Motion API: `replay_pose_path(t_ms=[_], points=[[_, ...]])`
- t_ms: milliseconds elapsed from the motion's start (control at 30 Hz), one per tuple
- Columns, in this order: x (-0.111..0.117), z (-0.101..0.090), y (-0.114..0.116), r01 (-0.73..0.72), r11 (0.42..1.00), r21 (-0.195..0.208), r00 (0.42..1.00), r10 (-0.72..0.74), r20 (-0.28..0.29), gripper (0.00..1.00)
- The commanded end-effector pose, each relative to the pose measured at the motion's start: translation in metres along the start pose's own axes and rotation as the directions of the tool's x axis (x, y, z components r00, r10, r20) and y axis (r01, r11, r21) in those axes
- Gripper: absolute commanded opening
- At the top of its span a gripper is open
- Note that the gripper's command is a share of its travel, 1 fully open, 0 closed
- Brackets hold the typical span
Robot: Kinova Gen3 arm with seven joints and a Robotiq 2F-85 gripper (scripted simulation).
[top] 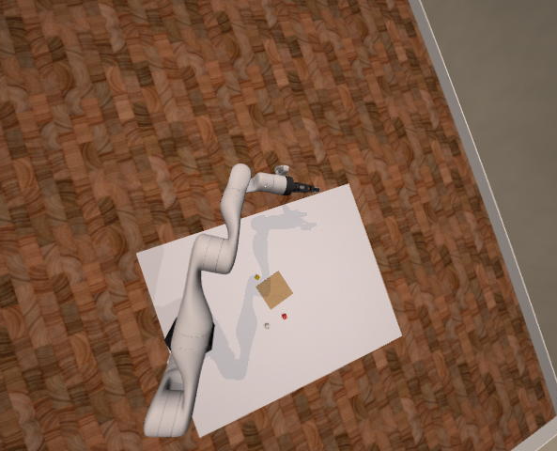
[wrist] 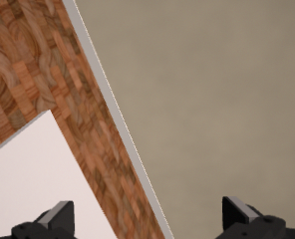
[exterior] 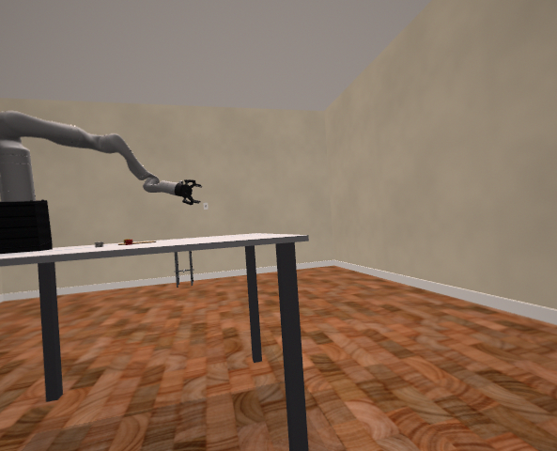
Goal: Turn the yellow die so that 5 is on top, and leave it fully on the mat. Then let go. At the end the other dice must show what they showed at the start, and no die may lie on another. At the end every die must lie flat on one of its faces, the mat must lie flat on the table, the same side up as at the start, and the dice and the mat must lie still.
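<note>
Evidently, pincer (top: 317,190) (exterior: 200,194) (wrist: 148,215) open (and high up).

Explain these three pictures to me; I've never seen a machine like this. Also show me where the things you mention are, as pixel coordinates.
The machine is one jointed robot arm (top: 193,301) (exterior: 65,133), ending in a two-fingered hand (top: 318,190) (exterior: 200,193) (wrist: 148,215). The top picture looks down from above; the exterior one looks across from the side; the wrist one looks out past the fingers, so it shows mostly wall and floor.

On the white table (top: 336,272) (exterior: 249,238) (wrist: 28,184) lie a tan mat (top: 274,289), a yellow die (top: 256,277) near its edge, and a red die (top: 284,316) (exterior: 128,241) and a pale die (top: 267,325) (exterior: 99,244) off the mat. The hand is open and holds nothing.
</note>
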State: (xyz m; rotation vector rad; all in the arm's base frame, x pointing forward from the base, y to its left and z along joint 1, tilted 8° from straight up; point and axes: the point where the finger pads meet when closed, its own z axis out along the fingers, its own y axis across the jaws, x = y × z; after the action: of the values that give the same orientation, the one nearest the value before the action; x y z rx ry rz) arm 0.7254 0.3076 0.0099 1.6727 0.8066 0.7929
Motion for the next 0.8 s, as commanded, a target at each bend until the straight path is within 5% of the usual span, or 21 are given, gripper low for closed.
replay_pose_path(t_ms=[0,767], points=[[0.0011,-0.0004,0.0019,-0.003,1.000,-0.001,1.000,0.003,-0.001,1.00],[0.0001,0.0055,0.0055,0.003,1.000,-0.002,1.000,-0.003,-0.005,1.00]])
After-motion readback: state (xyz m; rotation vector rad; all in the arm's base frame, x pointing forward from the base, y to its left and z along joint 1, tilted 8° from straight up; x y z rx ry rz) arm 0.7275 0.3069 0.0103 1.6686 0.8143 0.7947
